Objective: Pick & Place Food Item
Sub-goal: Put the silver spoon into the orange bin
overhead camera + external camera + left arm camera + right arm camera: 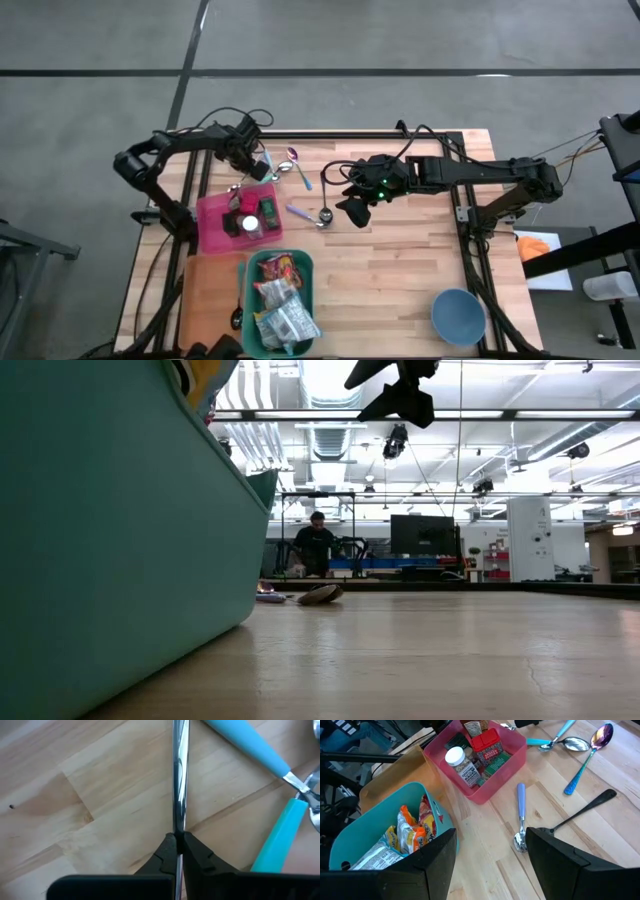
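Snack packets (281, 300) lie in a teal bin (303, 262) at the table's near left, also seen in the right wrist view (405, 835). Spice jars (480, 755) stand in a pink bin (208, 225). My left gripper (258, 168) points down at the far left among spoons and is shut on a thin silver utensil handle (180, 780). My right gripper (355, 205) hangs open above the table's middle, its fingers (435, 860) wide apart and holding nothing. My left gripper pinches the thin silver handle (179, 827) between its two fingertips (167, 847). The fingers come from above, pointing down, one on each side of the handle. The handle runs on past the fingertips over the wood; whether it is lifted clear, I cannot tell.
Two teal-handled spoons (250, 745) lie right beside the left gripper. A purple spoon (297, 165), a lavender-handled spoon (521, 815) and a black-handled spoon (585, 807) lie mid-table. An orange board (210, 300) lies at the near left, a blue bowl (458, 315) at the near right.
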{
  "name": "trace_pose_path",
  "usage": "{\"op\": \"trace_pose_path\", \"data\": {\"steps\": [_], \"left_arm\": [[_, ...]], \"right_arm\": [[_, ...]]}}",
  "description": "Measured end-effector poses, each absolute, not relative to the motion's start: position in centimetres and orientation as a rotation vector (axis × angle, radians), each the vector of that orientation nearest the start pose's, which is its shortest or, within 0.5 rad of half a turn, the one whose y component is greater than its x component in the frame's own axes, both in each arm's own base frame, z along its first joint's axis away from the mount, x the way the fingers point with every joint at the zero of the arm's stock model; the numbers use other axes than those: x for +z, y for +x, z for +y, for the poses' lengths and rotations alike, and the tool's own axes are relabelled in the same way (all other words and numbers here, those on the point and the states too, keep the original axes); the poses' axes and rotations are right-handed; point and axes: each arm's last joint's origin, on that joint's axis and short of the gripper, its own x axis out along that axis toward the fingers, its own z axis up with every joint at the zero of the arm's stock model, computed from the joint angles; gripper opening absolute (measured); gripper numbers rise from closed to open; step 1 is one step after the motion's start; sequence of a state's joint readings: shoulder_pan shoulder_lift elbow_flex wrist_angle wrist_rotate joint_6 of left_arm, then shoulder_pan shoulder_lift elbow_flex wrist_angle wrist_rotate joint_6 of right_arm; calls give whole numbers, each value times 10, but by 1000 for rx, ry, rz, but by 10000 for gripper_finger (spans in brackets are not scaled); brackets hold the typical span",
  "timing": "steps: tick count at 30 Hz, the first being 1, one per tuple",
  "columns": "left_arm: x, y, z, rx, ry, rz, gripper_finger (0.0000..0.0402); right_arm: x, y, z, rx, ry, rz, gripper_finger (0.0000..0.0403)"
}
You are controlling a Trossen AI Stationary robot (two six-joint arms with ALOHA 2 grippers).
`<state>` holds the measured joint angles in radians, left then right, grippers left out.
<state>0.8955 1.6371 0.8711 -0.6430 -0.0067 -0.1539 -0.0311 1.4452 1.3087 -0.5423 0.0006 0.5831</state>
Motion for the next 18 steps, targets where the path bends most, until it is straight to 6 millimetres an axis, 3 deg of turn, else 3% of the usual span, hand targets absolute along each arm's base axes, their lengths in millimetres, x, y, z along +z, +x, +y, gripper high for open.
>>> {"op": "trace_pose_path", "data": {"steps": [9,18], "left_arm": [[168,163,206,886,-708,1206,2],[219,152,195,961,-610,1039,2]], "right_arm": [[331,313,-10,-225,564,651,233],[331,313,-10,-225,564,651,233]]}}
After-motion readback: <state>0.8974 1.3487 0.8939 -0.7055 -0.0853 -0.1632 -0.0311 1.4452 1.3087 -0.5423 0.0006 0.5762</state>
